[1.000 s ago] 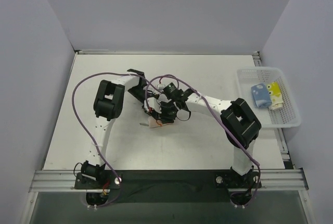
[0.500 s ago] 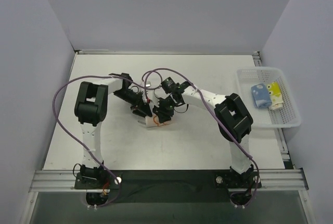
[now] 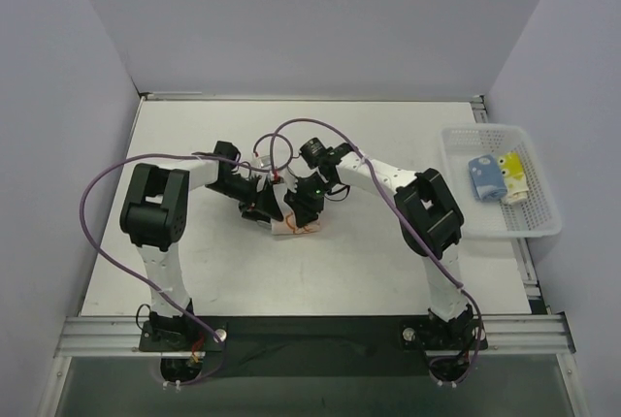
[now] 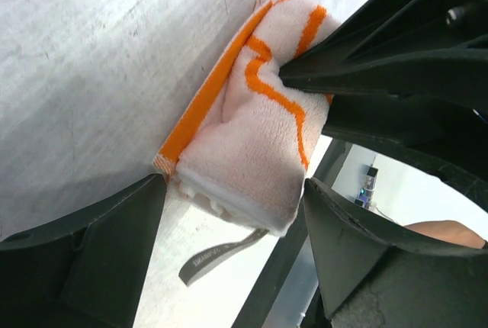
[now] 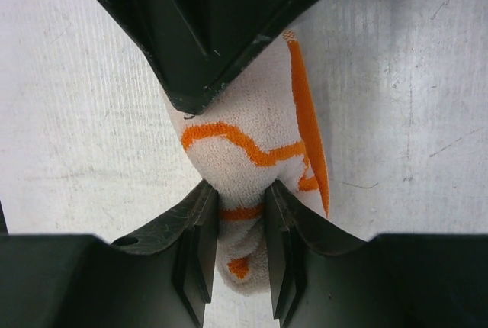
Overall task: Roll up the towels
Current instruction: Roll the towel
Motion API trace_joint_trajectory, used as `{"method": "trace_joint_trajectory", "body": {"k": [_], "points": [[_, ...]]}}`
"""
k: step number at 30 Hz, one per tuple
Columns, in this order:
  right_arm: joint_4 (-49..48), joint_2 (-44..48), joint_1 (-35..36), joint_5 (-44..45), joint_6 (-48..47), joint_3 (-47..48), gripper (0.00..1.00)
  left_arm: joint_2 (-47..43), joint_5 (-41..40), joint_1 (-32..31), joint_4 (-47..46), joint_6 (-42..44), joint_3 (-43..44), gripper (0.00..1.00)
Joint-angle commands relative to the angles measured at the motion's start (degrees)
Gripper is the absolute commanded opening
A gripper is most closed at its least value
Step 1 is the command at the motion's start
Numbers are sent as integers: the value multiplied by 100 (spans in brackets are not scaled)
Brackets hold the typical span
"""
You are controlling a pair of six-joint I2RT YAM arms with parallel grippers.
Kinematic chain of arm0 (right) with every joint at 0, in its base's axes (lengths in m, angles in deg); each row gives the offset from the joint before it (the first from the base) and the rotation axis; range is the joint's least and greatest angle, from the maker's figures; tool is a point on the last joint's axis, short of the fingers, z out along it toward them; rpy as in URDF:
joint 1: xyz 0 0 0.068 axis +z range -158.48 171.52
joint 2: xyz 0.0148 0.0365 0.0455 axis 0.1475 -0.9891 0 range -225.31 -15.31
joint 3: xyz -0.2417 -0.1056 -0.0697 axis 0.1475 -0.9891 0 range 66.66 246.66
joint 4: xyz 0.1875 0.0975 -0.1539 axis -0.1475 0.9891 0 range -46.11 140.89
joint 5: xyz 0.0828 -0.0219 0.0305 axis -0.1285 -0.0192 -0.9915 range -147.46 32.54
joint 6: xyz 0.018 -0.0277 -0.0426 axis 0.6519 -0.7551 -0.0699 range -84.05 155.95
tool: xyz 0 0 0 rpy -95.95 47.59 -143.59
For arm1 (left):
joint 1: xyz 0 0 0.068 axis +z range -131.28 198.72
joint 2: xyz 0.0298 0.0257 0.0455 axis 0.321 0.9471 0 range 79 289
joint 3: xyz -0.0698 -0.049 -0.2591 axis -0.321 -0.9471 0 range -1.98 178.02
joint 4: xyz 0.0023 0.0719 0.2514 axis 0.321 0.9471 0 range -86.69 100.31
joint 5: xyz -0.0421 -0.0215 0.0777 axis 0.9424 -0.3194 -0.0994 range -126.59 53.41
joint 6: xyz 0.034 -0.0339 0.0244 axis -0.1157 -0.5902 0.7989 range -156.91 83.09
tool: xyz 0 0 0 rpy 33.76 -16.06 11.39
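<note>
The orange-patterned towel [image 3: 291, 227] lies in a roll on the table's middle; its pale side with orange lines faces out. My right gripper [image 5: 242, 225] is shut on one end of the roll [image 5: 248, 137] and pinches it hard. It also shows in the top view [image 3: 303, 213]. My left gripper [image 4: 232, 221] is open, its fingertips [image 4: 99, 244] either side of the roll's other end [image 4: 252, 152]. In the top view it [image 3: 270, 213] meets the roll from the left. The right gripper's fingers [image 4: 366, 53] press into the roll from the upper right.
A white mesh basket [image 3: 543, 229] stands at the table's right edge with a rolled light blue towel [image 3: 482, 176] and a yellow one [image 3: 510, 173] inside. A grey label tab [image 4: 217, 255] sticks out under the roll. Purple cables arc over both arms.
The left arm's elbow has swung left and its gripper has opened wider at the roll. The right gripper has stayed in place, still holding the towel.
</note>
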Motion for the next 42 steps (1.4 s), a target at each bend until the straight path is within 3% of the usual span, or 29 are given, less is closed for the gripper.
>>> {"method": "trace_joint_trajectory", "body": {"k": [1, 5, 9, 10, 12, 13, 16, 19, 22, 27, 32, 42], "points": [[690, -277, -37, 21, 111, 114, 23, -83, 14, -82, -767, -171, -109, 84], [725, -391, -46, 30, 190, 202, 23, 13, 243, -135, -969, -365, -144, 72], [734, -444, -46, 82, 278, 281, 24, 197, 419, -161, -1145, -566, -162, 55], [726, -444, -46, 135, 278, 290, 26, 224, 436, -153, -1154, -593, -153, 41], [717, -392, -46, 205, 261, 290, 36, 312, 489, -135, -1163, -707, -145, 29], [717, -305, -46, 275, 252, 290, 39, 347, 507, -109, -1163, -760, -136, 16], [699, -24, -29, 372, 190, 220, 51, 488, 288, -100, -910, -866, 21, 0], [586, 214, 15, 565, 155, 53, 62, 619, 226, -91, -707, -883, 128, 0], [209, 565, 121, 916, 68, -289, 65, 786, 269, -91, -409, -848, 312, 0], [-688, 1190, 498, 1794, -292, -1107, 67, 1085, 296, -109, 137, -559, 637, 0], [-1164, 1454, 718, 1972, -521, -1582, 68, 1322, 182, -135, 779, -260, 875, 0], [-2130, 1639, 1290, 2631, -1294, -2461, 65, 1446, -108, -153, 1069, -576, 1016, 0]]}}
